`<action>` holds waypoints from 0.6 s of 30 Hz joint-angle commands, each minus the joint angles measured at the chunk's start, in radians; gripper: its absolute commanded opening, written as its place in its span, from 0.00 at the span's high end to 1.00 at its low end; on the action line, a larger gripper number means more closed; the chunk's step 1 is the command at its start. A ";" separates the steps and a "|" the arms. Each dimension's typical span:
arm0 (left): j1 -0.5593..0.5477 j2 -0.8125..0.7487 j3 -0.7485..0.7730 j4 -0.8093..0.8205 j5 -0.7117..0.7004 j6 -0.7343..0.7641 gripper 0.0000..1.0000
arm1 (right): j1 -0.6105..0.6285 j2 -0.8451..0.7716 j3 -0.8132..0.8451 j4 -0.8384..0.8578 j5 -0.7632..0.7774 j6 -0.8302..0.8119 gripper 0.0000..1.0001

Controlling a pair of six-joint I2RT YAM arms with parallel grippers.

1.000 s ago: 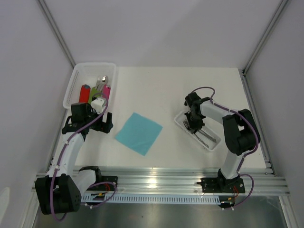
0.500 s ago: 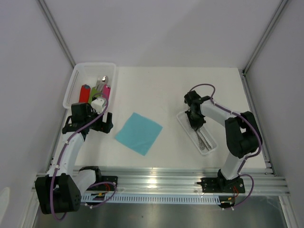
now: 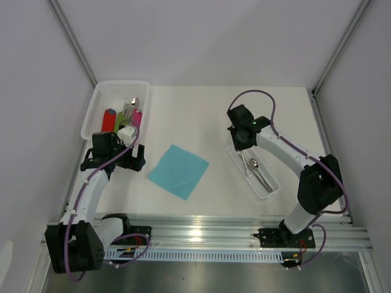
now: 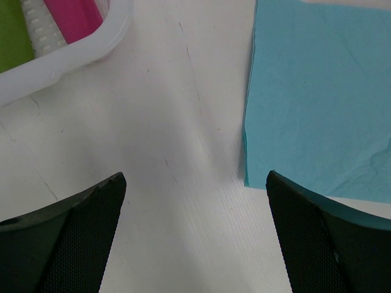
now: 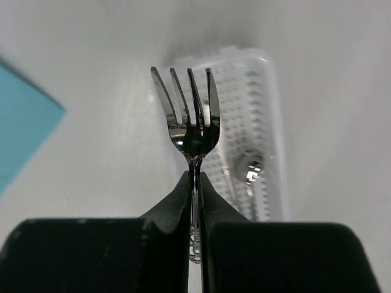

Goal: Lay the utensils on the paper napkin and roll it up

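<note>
The teal paper napkin [image 3: 178, 171] lies flat on the white table; its left corner shows in the left wrist view [image 4: 317, 97]. My right gripper [image 3: 239, 138] is shut on a silver fork [image 5: 190, 119], held by its neck with the tines pointing away, above the far end of a small clear tray [image 3: 236, 154]. A spoon [image 3: 255, 166] and other cutlery lie in that tray; the spoon also shows in the right wrist view [image 5: 252, 170]. My left gripper [image 3: 135, 157] is open and empty, low over the table just left of the napkin.
A white basket [image 3: 98, 104] at the back left holds red, green and pink rolled napkins with cutlery tips; its rim [image 4: 73, 58] shows in the left wrist view. The table's metal rail runs along the near edge.
My right gripper has lifted out of the small tray with the fork and moved back and left. The tray has turned to a steeper angle. The left arm has not moved.
</note>
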 commanded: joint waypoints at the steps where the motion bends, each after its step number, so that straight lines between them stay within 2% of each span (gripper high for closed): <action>1: 0.008 0.005 -0.006 0.032 -0.024 0.004 0.01 | 0.139 -0.044 0.071 0.085 -0.042 0.132 1.00; 3: 0.008 0.006 -0.004 0.035 -0.041 -0.002 0.01 | 0.236 0.000 0.094 0.189 -0.089 0.258 1.00; 6: 0.008 0.000 -0.009 0.038 -0.056 -0.007 0.00 | 0.305 0.081 0.146 0.303 -0.170 0.428 1.00; 7: 0.008 -0.001 -0.010 0.043 -0.064 -0.007 0.00 | 0.337 0.156 0.177 0.307 -0.172 0.462 1.00; 10: 0.008 -0.012 -0.018 0.049 -0.067 -0.007 0.00 | 0.373 0.334 0.336 0.247 -0.140 0.525 1.00; 14: 0.008 -0.027 -0.026 0.058 -0.062 -0.004 0.01 | 0.396 0.510 0.537 0.163 -0.175 0.550 1.00; 18: 0.008 -0.029 -0.036 0.063 -0.056 -0.001 0.01 | 0.420 0.591 0.633 0.138 -0.111 0.559 1.00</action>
